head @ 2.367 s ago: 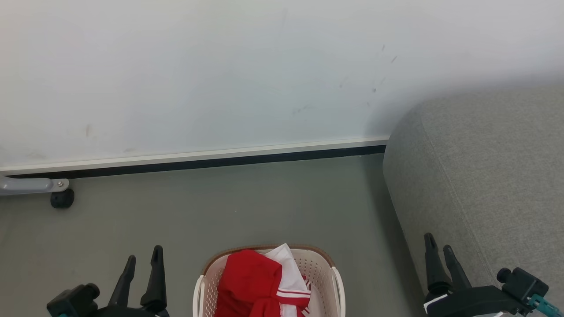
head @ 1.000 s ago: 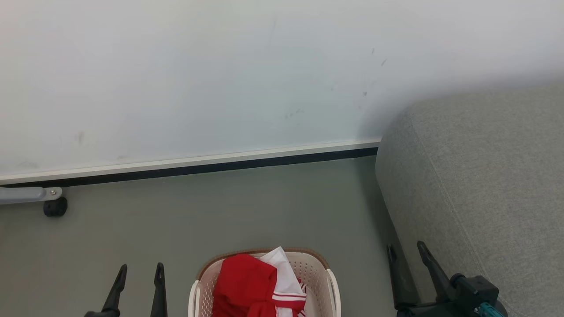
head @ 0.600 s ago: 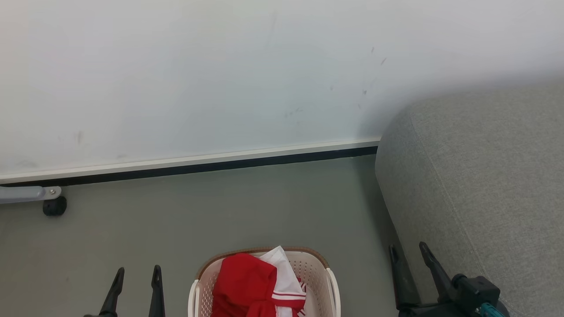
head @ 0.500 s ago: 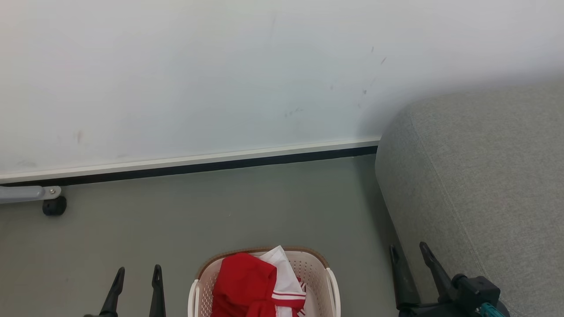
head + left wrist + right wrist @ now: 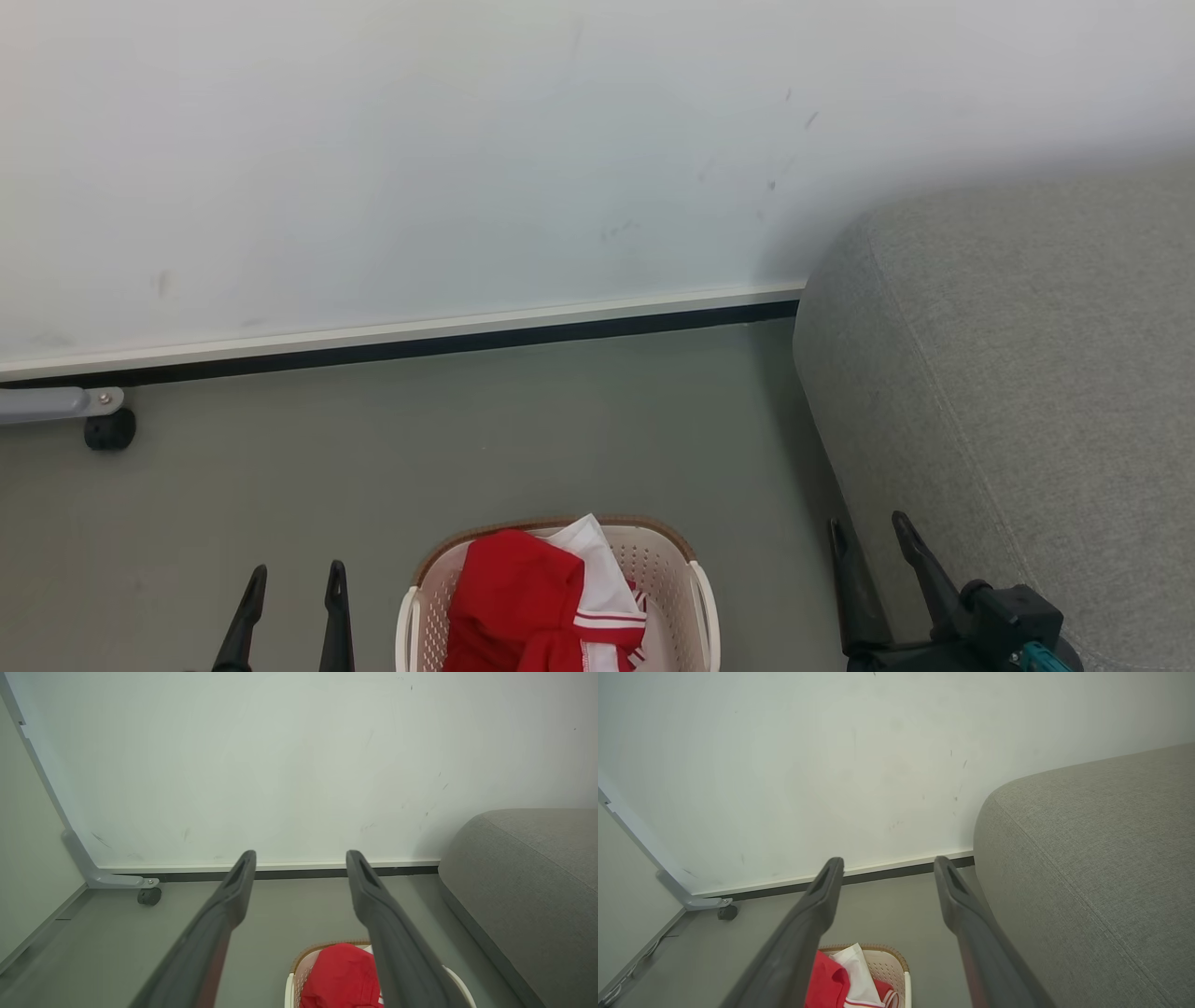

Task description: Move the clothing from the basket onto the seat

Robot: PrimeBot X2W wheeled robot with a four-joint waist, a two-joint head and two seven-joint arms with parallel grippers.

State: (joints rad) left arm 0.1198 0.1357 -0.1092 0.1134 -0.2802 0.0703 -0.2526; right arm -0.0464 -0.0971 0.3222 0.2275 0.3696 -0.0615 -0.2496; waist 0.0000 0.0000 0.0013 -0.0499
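No text, label, brand, number or sign can be read anywhere here

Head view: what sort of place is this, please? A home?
Probably an indoor room arranged like a living room, perhaps a test space: a grey sofa, a laundry basket of red clothes on the floor, and a white wall panel standing on a caster.

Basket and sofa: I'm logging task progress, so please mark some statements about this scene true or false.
1. The red clothing lies in the basket. True.
2. The basket stands on the sofa. False: it stands on the floor, to the robot's left of the sofa.
3. The left gripper is shut on clothing. False: it is open and holds nothing.
4. The right gripper is open. True.
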